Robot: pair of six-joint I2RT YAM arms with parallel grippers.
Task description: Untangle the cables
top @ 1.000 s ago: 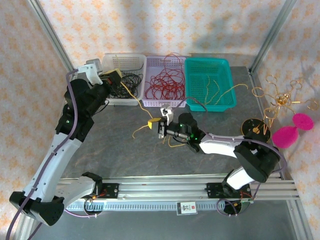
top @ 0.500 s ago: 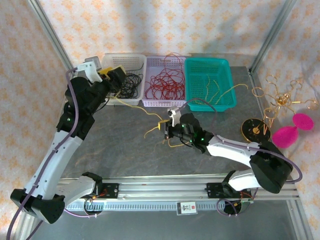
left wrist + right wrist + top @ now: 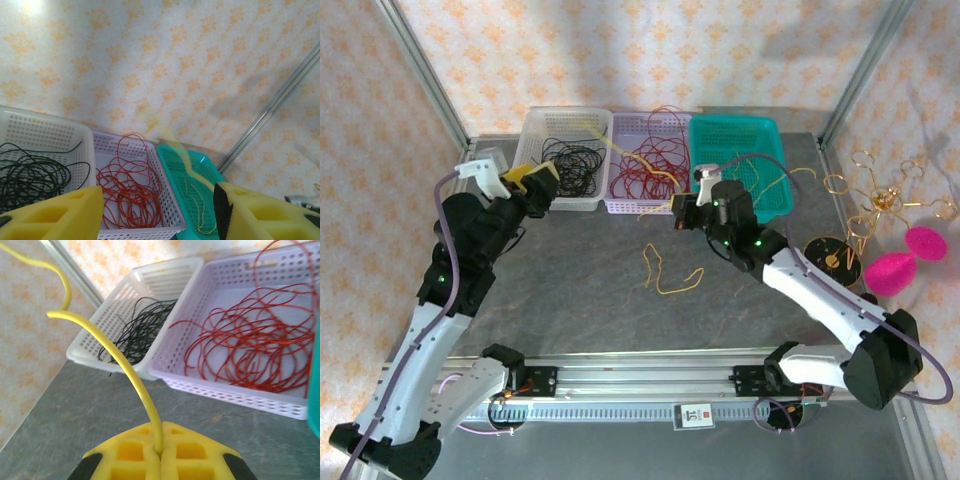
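Overhead view, upper left: left tool [image 3: 530,176] sits over the near left corner of the white basket [image 3: 535,125]. Its yellow pads stand well apart. In the left wrist view nothing lies between them, so it is open and empty.

Overhead view, centre top: right tool [image 3: 677,205] hangs just in front of the lilac basket [image 3: 620,207], near the corner it shares with the teal basket [image 3: 775,130]. In the right wrist view its pads are pressed together on a yellow cable [image 3: 127,367]. The cable rises out of the seam between the pads, arcs toward the upper left of that frame and is raised clear of the counter [image 3: 570,290]. Overhead, it runs up and left from the tool across the lilac basket.

Where the cables lie:
- black cables [image 3: 570,160], coiled in the white basket
- red cables [image 3: 650,165], a loose tangle in the lilac basket, with one loop above the far rim
- yellow strands [image 3: 750,180] in the teal basket, with one end over its right rim
- loose yellow cable [image 3: 665,278], kinked on bare counter at mid frame, apart from both tools

Right edge of frame: gold wire ornament [image 3: 880,200].
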